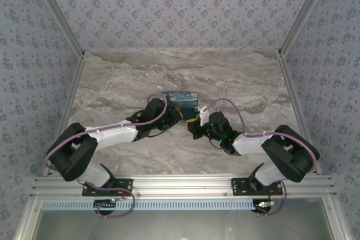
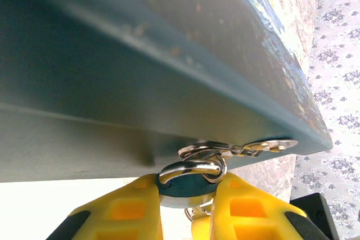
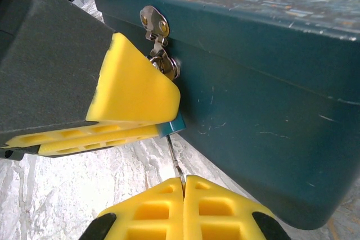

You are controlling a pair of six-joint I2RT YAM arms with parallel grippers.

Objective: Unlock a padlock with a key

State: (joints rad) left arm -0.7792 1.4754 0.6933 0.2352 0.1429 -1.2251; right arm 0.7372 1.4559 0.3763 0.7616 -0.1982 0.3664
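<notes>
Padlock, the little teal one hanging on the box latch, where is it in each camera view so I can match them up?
Top external: too small to pick out; look along the box's near edge.
Left wrist: padlock at bottom centre, between yellow fingers.
Right wrist: its teal corner left of centre, under a yellow finger.
Shared landmark: the silver hasp on the box.

Marbled table [image 1: 169, 71], painted box [image 1: 180, 98] on its middle
</notes>
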